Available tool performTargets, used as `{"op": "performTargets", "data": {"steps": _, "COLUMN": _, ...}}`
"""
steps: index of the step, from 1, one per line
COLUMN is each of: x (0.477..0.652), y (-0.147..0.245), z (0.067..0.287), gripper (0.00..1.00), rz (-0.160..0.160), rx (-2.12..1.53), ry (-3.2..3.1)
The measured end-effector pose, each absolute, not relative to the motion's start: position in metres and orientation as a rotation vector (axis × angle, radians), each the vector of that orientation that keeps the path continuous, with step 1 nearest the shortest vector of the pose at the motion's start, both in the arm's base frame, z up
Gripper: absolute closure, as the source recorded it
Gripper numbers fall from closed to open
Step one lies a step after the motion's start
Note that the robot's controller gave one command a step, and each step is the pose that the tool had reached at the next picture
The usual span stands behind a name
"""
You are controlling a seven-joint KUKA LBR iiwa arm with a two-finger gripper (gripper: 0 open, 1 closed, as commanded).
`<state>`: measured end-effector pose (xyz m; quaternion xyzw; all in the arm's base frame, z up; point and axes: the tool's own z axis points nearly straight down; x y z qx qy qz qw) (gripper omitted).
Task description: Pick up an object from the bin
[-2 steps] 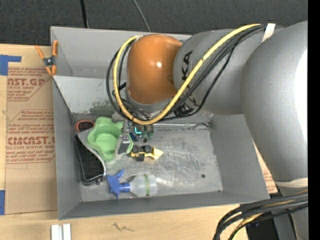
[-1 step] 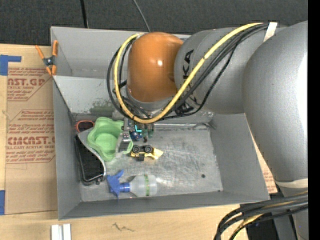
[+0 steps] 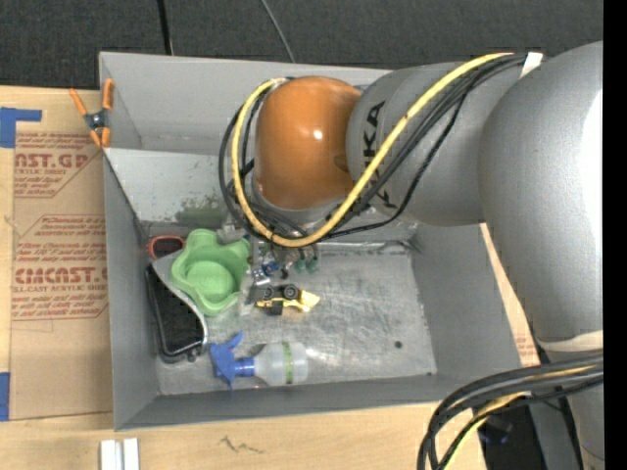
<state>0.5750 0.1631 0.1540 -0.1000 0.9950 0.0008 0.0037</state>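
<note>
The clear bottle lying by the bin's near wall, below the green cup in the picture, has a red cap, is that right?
Not quite: the cap is blue, not red. The camera view shows the clear bottle lying by the near wall of the bin, below the green cup in the picture.

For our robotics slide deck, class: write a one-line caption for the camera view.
End effector low in the grey bin, close to a green cup and a small yellow-black piece; clear bottle nearby.
</note>
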Motion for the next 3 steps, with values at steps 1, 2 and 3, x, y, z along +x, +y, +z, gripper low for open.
{"op": "performTargets", "data": {"steps": 1, "x": 0.577, "y": 0.143, "z": 0.142, "gripper": 0.0, "rz": 0.0, "rx": -0.568, "ry": 3.091}}
{"op": "performTargets", "data": {"steps": 2, "x": 0.578, "y": 0.132, "z": 0.14, "gripper": 0.0, "rz": 0.003, "rx": -0.293, "ry": 3.127}}
{"op": "performTargets", "data": {"steps": 3, "x": 0.569, "y": 0.115, "z": 0.091, "gripper": 0.0, "rz": 0.005, "rx": -0.391, "ry": 3.108}}
